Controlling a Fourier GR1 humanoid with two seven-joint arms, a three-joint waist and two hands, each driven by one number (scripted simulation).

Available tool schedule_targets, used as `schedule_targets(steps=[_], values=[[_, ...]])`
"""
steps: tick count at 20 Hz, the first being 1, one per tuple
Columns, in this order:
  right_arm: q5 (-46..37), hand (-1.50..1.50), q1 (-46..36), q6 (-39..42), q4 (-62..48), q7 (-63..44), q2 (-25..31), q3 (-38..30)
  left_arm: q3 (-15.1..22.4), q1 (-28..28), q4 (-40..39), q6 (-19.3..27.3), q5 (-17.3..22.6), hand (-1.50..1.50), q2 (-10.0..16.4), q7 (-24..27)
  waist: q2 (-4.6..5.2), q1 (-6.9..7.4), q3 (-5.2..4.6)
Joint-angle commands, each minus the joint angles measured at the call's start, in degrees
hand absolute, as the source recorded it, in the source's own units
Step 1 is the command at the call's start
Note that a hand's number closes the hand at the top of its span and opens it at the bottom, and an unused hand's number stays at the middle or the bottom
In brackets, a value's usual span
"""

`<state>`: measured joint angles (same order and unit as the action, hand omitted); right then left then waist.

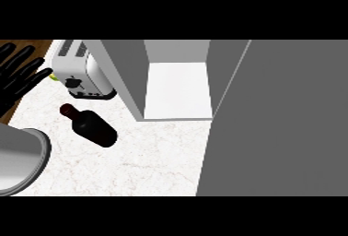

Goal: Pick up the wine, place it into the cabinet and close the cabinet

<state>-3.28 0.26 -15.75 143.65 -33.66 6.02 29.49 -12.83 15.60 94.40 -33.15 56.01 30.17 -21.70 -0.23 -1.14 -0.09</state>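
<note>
Step in hand: the pick-up, not yet begun; nothing gripped, nothing touched.
Wine bottle: on the counter, just below the toaster and left of the cabinet opening; neck toward the upper left; upright or lying, impossible to tell from this steep angle.
Left hand: at the upper left edge, fingers straight and spread wide, holding nothing; resting, apart from the bottle.
Right hand: in no view.
Cabinet: open, white floor showing between grey side walls.
Door: swung out, a flat grey panel filling the right side.
Next move, as a judgement: a hand down to the bottle's wide body, fingers curled round it, then a carry rightward past the cabinet's near wall into the white opening; door shut last.
Bottle look: dark, glossy, round body narrowing to a slim neck with a reddish top; likely smooth and apt to roll.
Counter look: pale, speckled like marble, flat.
Toaster look: boxy, white and metallic, slots on top, black knob in front.
</note>
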Motion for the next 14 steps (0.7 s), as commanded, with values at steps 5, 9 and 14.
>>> schedule_targets(steps=[5,9,14], values=[[-8.4,-1.50,-2.0,-2.9,10.7,-8.4,3.2,1.7,1.2,-1.0,-3.6,-3.0,-7.5,-1.50,-4.0,3.9,-0.04,0.27,-0.02],[-10.8,-1.50,0.3,-4.4,9.2,-4.1,3.6,7.4,-0.1,-1.0,-12.4,-9.0,-13.2,-1.50,-5.2,9.7,-0.04,-0.52,-0.04],[-9.0,-1.50,1.0,-5.6,7.7,-2.0,4.9,5.4,-0.6,-2.6,-14.9,-11.0,-21.3,-1.50,-7.3,15.7,0.05,0.09,0.04]])
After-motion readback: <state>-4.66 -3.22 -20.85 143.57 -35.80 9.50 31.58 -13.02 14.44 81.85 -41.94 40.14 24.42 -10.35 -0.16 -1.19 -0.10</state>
